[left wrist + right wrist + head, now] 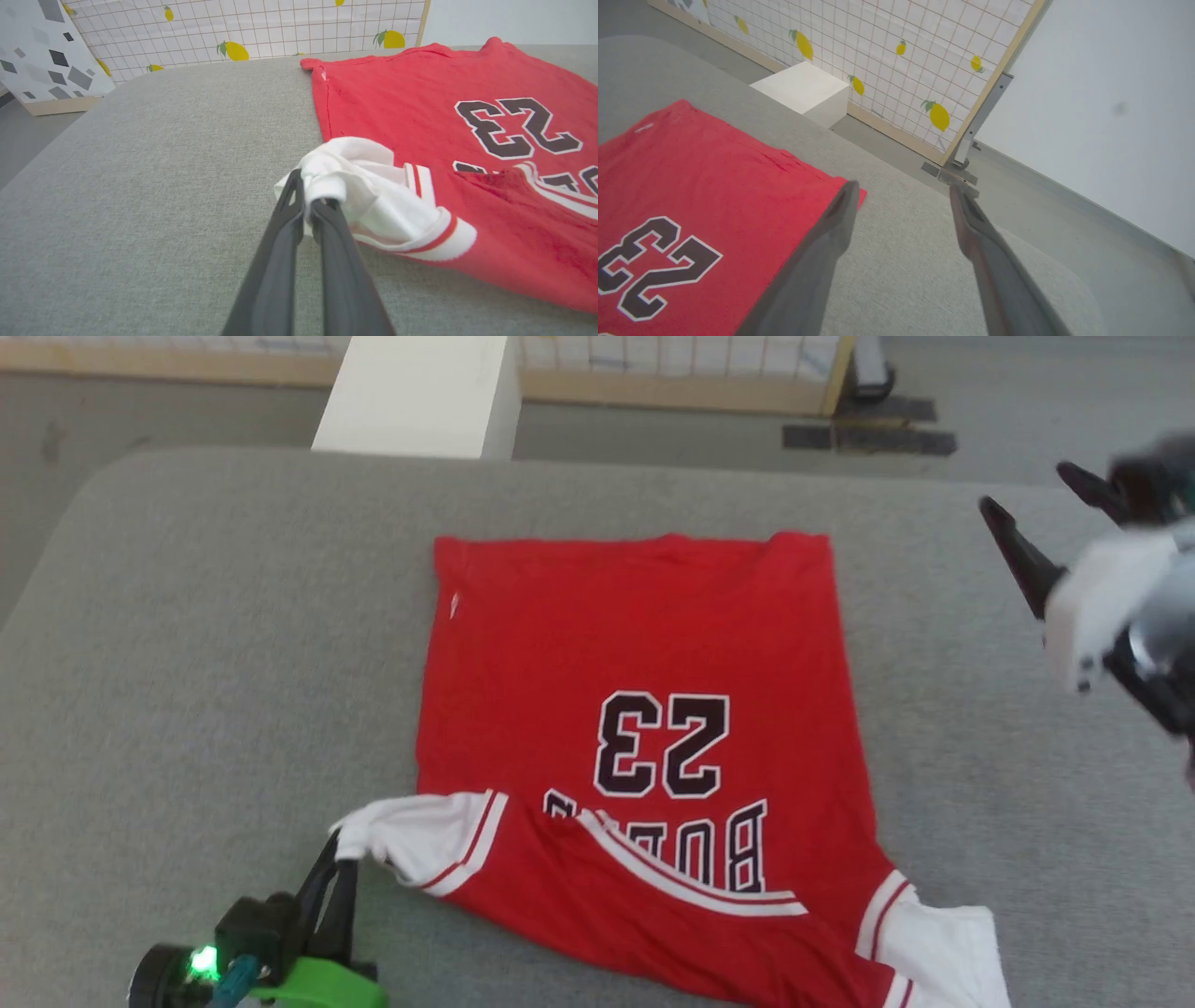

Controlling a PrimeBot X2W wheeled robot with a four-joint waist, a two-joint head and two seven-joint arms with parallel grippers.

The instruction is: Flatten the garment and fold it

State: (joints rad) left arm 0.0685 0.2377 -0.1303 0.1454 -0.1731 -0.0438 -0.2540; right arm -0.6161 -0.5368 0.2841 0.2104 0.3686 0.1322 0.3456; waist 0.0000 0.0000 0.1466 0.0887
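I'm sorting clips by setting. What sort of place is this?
Probably a staged test area in a lab or studio, not a home: a freestanding lemon-print panel on a metal foot, a bare grey floor, and a large grey fabric-covered surface with a red shirt laid out on it.

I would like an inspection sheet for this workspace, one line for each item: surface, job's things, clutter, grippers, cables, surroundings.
Surface: grey cloth-covered table.
Job's things: garment, number side up, far part flat, near part folded over the lettering.
Clutter: nothing seen.
Grippers: left gripper shut on the white sleeve; right gripper open, holding nothing, above the table's right side.
Cables: what looks like a short teal lead at the left wrist.
Surroundings: white box and lemon-print panel beyond the table.
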